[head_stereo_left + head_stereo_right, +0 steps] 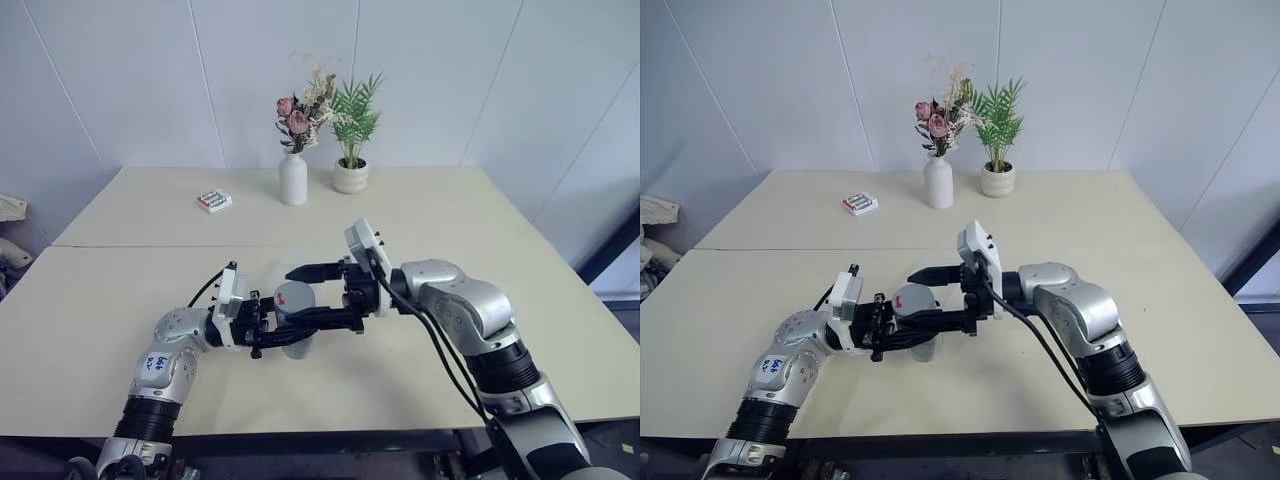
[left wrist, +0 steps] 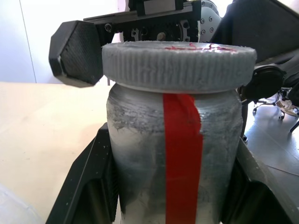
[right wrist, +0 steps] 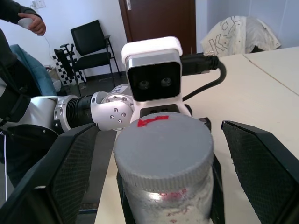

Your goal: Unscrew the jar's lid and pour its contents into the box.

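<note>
Beige surface point(image 1: 450, 240) first: above it your left hand point(image 1: 272, 330) squeezes the jar point(image 1: 297, 335). Your right hand point(image 1: 322, 296) is wide around the lid point(image 1: 294, 296). Center it, squeeze, then twist.

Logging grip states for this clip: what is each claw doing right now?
Left claw: closed on the jar, lid on.
Right claw: open, fingers either side of the lid, apart from it.
</note>
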`<state>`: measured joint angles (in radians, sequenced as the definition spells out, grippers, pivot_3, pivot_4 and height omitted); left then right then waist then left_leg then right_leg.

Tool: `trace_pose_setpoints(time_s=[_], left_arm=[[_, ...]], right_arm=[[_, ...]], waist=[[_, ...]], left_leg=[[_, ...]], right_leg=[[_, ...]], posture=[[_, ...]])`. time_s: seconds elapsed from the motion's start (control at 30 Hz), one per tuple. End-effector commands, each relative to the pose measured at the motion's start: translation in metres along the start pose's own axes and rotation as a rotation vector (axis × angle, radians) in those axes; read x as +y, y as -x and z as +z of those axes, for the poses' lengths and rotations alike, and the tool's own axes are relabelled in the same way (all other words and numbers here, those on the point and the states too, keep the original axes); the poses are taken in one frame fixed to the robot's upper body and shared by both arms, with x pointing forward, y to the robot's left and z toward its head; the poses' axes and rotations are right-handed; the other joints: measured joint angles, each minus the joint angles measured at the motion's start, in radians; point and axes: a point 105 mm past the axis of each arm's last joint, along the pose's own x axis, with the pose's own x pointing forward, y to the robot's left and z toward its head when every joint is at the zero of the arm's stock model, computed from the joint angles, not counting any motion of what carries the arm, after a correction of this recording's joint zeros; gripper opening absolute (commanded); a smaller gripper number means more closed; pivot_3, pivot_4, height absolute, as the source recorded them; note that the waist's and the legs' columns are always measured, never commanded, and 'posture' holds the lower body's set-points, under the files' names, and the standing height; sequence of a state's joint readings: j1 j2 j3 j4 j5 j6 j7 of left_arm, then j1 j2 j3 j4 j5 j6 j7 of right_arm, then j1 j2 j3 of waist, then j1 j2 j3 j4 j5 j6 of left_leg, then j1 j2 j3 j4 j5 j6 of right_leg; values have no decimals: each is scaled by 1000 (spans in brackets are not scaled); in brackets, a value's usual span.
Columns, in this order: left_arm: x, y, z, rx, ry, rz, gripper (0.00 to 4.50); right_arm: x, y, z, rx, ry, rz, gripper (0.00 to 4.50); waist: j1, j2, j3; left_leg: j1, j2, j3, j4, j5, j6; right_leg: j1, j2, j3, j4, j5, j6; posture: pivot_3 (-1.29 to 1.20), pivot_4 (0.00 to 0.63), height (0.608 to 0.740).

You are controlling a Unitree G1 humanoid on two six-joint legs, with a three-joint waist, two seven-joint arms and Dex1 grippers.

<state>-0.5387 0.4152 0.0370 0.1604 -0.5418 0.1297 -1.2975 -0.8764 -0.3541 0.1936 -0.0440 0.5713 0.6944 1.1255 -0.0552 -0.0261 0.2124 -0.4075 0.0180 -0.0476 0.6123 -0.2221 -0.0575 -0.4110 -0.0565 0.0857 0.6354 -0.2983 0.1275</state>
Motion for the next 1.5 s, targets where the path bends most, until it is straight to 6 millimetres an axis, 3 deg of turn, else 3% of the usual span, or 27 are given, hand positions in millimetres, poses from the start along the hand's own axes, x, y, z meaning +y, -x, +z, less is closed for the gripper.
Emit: trace_pose_setpoints(time_s=[0.03,0.33,0.43,0.57,0.73,1.0,1.13,1.23,1.33,1.5], left_arm=[[-3,-2,10,-18,-41,-15,2134],[-3,-1,9,-15,-39,-13,2134],[-4,-1,10,-16,-40,-12,2134],[-4,-1,10,-15,-40,-10,2134],[-4,-1,10,-13,-38,-10,2134],[-8,0,6,11,-24,-29,2134],[-11,2,4,22,-19,-34,2134],[-10,2,4,24,-19,-33,2134],[-9,4,7,23,-25,-22,2134],[-10,11,10,16,-30,15,2134]], right_arm=[[5,-5,11,-18,60,26,4456],[4,-7,12,-23,65,30,4456],[5,-8,11,-22,65,33,3850],[4,-8,11,-24,68,34,2563],[4,-9,16,-46,75,28,2541],[7,-8,44,-192,-7,45,2541],[1,-1,67,-317,-103,31,2541],[-3,1,66,-291,-56,-11,2541],[-21,22,62,-256,45,-164,2541],[-55,82,47,-226,113,-486,2541]], waist=[[0,0,0],[0,0,0],[0,0,0],[0,0,0],[0,0,0],[-2,0,0],[0,0,0],[0,0,0],[1,0,0],[2,0,0]], left_leg=[[0,0,0,0,0,0],[0,0,0,0,0,0],[0,0,0,0,0,0],[0,0,0,0,0,0],[0,0,0,0,0,0],[0,0,0,0,0,0],[0,0,0,0,0,0],[0,0,0,0,0,0],[0,0,0,0,0,0],[-1,0,0,-1,0,0]], right_leg=[[0,0,0,0,0,0],[0,0,0,0,0,0],[0,0,0,0,0,0],[0,0,0,0,0,0],[0,0,0,0,0,0],[0,0,0,0,0,0],[0,0,0,1,0,0],[0,0,0,0,0,0],[0,0,0,0,0,0],[0,0,0,-2,0,0]], posture=[[0,150,740],[0,150,740],[0,150,740],[0,150,740],[0,150,740],[0,150,740],[0,150,740],[0,150,740],[0,150,740],[0,150,740]])
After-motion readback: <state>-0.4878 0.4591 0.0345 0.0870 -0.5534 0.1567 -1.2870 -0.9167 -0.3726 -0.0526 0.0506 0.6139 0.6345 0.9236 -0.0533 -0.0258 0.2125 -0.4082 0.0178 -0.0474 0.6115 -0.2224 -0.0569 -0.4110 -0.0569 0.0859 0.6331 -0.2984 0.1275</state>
